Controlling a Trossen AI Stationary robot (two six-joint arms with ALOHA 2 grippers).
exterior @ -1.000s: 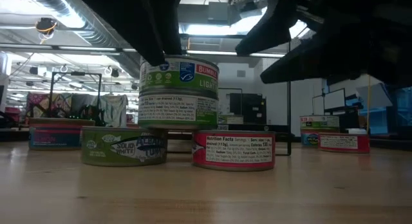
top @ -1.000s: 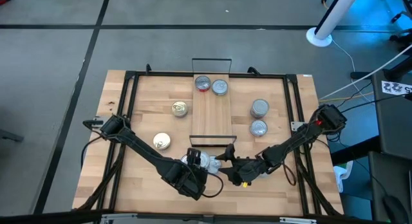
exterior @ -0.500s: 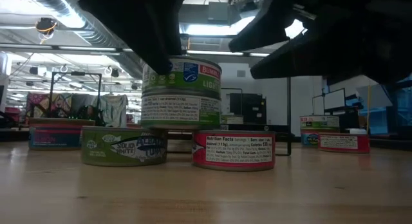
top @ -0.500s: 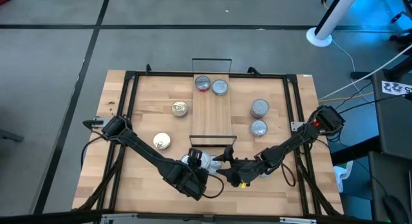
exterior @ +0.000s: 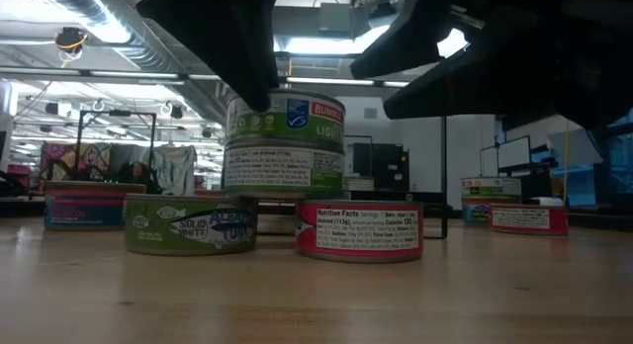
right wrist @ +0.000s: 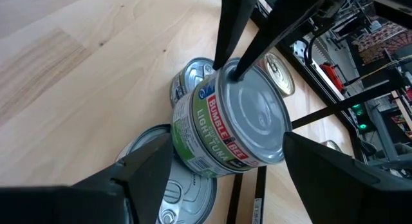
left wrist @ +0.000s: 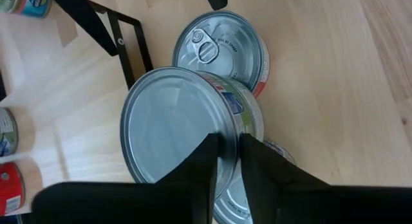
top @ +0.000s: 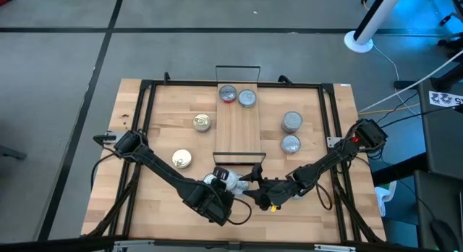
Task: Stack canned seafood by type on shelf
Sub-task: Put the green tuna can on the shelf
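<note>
Tuna can (exterior: pixel 284 144) pinched at rim by left end effector (left wrist: pixel 225 143), above red-label can (exterior: pixel 359 230) & green can (exterior: pixel 191 223); right end effector (right wrist: pixel 212 166) wide.

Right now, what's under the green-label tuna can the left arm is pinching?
The green-label tuna can rests on another green-label can, which stands on two tins on the table: a green one and a red-label one. It hides part of their tops and whatever lies behind.
</note>
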